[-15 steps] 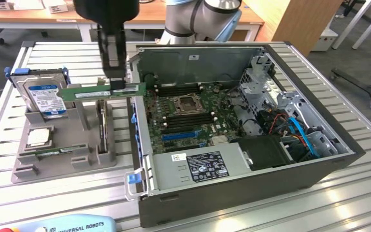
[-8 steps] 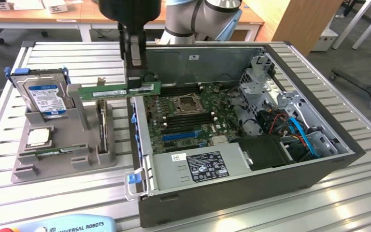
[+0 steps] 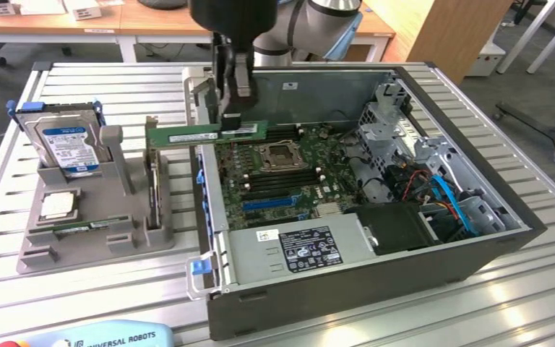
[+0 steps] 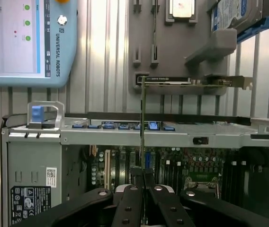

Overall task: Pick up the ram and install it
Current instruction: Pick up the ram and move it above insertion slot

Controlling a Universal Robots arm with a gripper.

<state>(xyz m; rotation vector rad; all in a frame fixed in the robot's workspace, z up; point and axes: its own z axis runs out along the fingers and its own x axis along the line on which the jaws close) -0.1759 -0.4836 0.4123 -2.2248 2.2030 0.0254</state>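
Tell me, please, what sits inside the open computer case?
A green motherboard with its CPU socket, a labelled silver box and blue cables; the end effector holding the ram hides the corner behind it.

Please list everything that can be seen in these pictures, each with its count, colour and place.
ram: two, green, one held level above the case's wall on the exterior view's left, one in the holder.
computer case: one, dark grey, open, on the table.
motherboard: one, green, inside the case.
holder: one, grey, beside the case.
hard drive: one, silver with blue label, standing in the holder.
teach pendant: one, light blue, at the table's near edge.
table: one, silver, slatted.
gripper: one, black, shut on the ram.
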